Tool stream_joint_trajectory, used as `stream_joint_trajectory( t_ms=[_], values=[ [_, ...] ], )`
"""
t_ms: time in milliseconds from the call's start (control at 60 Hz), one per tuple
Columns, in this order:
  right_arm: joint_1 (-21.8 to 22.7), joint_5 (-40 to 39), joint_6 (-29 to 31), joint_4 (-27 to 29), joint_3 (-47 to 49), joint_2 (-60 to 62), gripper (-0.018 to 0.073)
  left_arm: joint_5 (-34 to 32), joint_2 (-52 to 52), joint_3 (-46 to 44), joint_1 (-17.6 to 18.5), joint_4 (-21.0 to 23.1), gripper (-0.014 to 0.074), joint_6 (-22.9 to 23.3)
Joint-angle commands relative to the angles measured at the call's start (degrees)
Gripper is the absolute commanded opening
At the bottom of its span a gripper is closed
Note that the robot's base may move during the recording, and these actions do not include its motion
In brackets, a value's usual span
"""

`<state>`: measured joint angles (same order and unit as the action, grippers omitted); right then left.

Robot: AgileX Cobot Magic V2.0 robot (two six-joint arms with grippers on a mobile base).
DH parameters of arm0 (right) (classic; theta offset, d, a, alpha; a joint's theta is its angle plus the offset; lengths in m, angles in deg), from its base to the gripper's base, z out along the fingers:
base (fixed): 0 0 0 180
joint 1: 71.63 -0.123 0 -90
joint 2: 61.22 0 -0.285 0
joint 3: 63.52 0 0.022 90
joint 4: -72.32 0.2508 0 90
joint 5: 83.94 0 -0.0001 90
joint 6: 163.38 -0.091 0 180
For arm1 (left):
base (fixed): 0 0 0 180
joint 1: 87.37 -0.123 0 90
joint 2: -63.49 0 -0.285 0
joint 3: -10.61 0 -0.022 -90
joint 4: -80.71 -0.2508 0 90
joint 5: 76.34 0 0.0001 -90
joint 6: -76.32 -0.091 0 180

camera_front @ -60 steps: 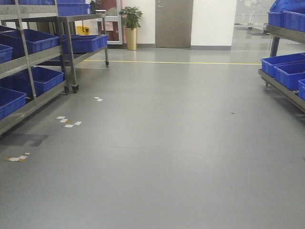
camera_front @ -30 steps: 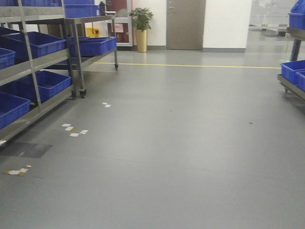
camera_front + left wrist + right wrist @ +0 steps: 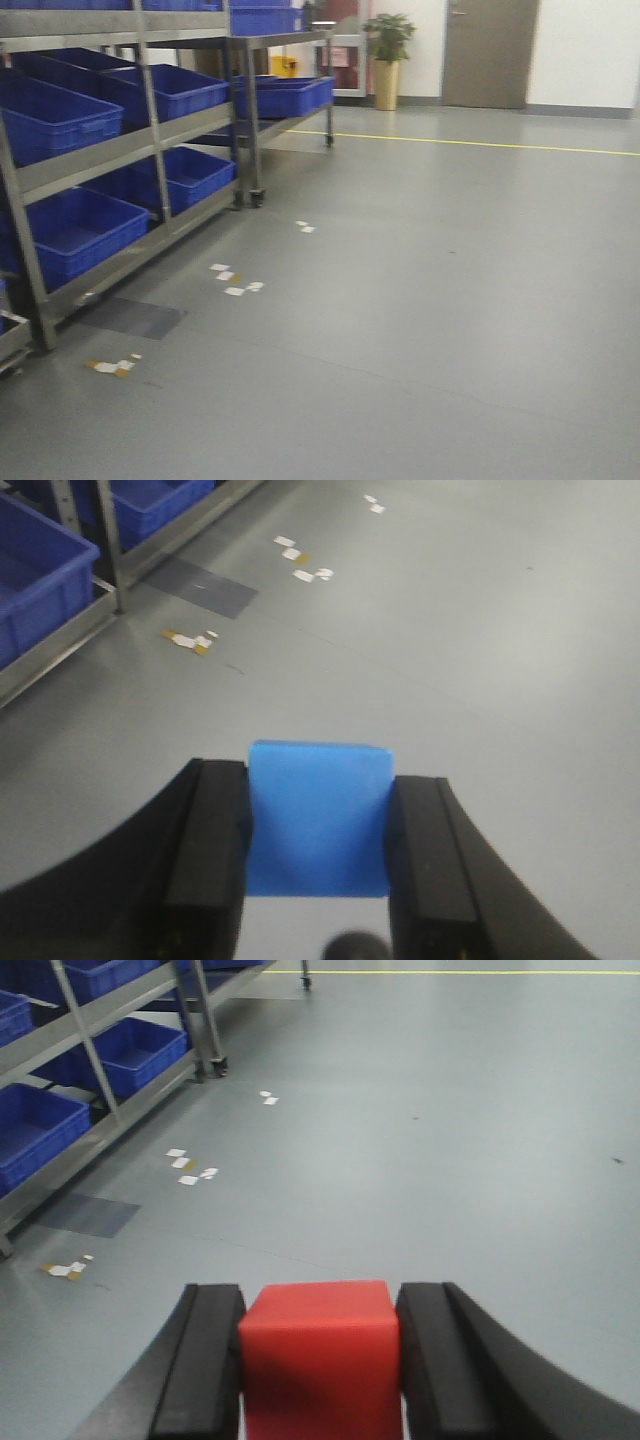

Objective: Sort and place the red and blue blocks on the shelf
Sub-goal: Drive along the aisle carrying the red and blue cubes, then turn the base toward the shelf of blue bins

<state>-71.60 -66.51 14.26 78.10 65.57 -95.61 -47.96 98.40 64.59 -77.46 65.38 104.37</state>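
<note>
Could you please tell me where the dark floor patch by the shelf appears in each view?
Front view: dark floor patch lower left.
Left wrist: patch upper left.
Right wrist: patch at left, mid-height.
Shared landmark: white floor scraps just beyond it.

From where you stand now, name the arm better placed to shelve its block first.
Probably left. The shelf stands on the robot's left, and the left gripper holds the blue block. The right gripper holds the red block, farther off.
</note>
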Motion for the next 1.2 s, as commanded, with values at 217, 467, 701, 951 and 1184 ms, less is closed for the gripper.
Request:
stream_joint_trajectory(
  t_ms=[217,467,701,951,1184],
  values=[
    [0.5,-5.2,0.4,-0.4,1.7,-0.1,0.0055,-4.4,0.5,-1.8,0.1,-0.6,0.0122,0.3],
    [0.5,-5.2,0.4,-0.4,1.7,-0.1,0.0055,-4.4,0.5,-1.8,0.1,-0.6,0.0122,0.3],
    [0.5,-5.2,0.4,-0.4,1.7,-0.1,0.0055,-4.4,0.5,-1.8,0.1,-0.6,0.0122,0.3],
    [0.5,-5.2,0.4,-0.4,1.7,-0.1,0.0055,-4.4,0.5,-1.8,0.1,-0.6,0.0122,0.3],
    [0.5,-5.2,0.4,-0.4,1.7,-0.1,0.0055,-4.4,0.5,-1.8,0.1,-0.6,0.0122,0.3]
  ],
)
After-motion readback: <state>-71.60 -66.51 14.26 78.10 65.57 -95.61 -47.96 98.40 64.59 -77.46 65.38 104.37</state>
